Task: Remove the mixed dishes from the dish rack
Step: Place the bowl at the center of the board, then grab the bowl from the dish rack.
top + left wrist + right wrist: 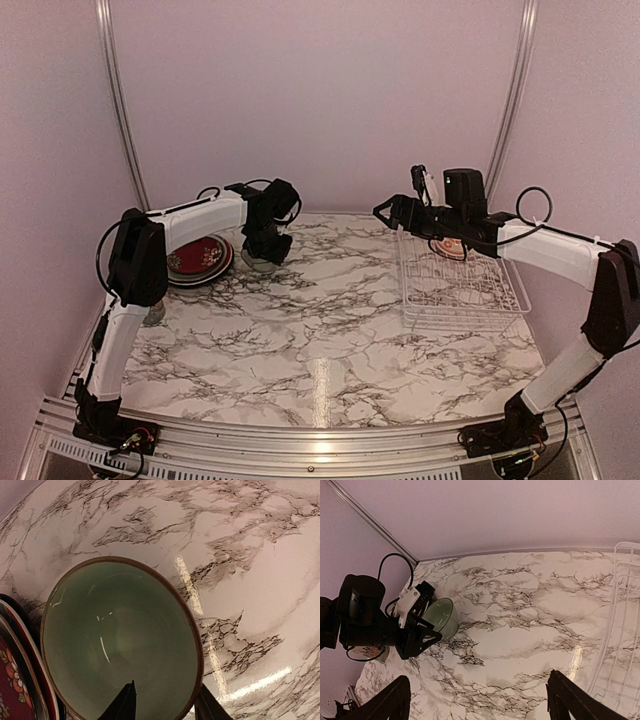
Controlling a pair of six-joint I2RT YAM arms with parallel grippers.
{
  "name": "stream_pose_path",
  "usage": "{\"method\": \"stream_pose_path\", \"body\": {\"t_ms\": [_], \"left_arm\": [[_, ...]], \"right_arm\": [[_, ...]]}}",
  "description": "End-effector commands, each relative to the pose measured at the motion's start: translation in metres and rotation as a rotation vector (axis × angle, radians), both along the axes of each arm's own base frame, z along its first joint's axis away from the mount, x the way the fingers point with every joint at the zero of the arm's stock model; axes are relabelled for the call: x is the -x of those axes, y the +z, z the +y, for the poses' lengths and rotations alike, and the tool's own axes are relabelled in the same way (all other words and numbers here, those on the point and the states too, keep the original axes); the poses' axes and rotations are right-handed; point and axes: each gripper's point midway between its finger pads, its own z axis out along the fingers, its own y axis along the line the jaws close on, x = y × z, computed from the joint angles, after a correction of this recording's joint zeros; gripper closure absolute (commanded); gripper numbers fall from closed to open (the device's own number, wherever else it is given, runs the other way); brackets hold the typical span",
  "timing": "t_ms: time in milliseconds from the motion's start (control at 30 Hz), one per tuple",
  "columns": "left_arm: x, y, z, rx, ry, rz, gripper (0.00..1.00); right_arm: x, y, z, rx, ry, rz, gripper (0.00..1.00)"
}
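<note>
A pale green bowl with a brown rim [115, 640] stands on the marble table beside a stack of plates, the top one dark red and patterned [198, 258]. My left gripper [165, 707] is open and straddles the bowl's near rim, one finger inside and one outside. The bowl also shows in the right wrist view [441, 616]. My right gripper [480, 700] is open and empty, hovering by the far left corner of the white wire dish rack [462, 290]. A small orange-red and white bowl [452, 247] sits at the rack's far end, partly hidden by the right arm.
The stack's dark red plate and a black rim show at the left edge of the left wrist view [11, 680]. A small roundish object [155, 314] sits half hidden behind the left arm's elbow. The rack's wires [620, 630] show at the right of the right wrist view.
</note>
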Motion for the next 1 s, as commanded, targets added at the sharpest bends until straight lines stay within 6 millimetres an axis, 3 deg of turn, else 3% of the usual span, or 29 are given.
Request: {"method": "stream_pose_path", "body": {"t_ms": [0, 133, 267, 500, 567, 600, 667, 767, 867, 967], "left_arm": [[0.002, 0.037, -0.007, 0.053, -0.023, -0.039, 0.54], [0.007, 0.063, -0.012, 0.105, -0.042, -0.062, 0.44], [0.012, 0.101, -0.012, 0.16, -0.053, -0.126, 0.35], [0.028, 0.204, 0.007, 0.296, -0.046, -0.358, 0.23], [0.039, 0.235, 0.016, 0.347, -0.052, -0.441, 0.22], [0.046, 0.241, 0.021, 0.361, -0.055, -0.471, 0.22], [0.066, 0.278, 0.04, 0.412, -0.057, -0.578, 0.17], [0.088, 0.313, 0.071, 0.417, -0.03, -0.704, 0.08], [0.106, 0.336, 0.101, 0.388, 0.003, -0.801, 0.03], [0.12, 0.342, 0.126, 0.327, 0.022, -0.867, 0.01]], "right_arm": [[0.0, 0.007, -0.005, 0.003, -0.012, -0.012, 0.09], [0.0, 0.008, -0.006, 0.013, -0.017, -0.014, 0.09], [-0.001, 0.008, -0.011, 0.046, -0.037, -0.017, 0.09], [-0.004, 0.006, -0.026, 0.128, -0.097, -0.026, 0.09], [-0.006, 0.007, -0.034, 0.161, -0.13, -0.034, 0.09], [-0.007, 0.007, -0.039, 0.185, -0.149, -0.038, 0.09], [-0.012, 0.009, -0.055, 0.26, -0.212, -0.042, 0.09], [-0.022, 0.007, -0.089, 0.335, -0.315, -0.022, 0.09], [-0.031, 0.006, -0.118, 0.362, -0.382, 0.0, 0.09], [-0.044, -0.003, -0.159, 0.398, -0.493, 0.065, 0.09]]}}
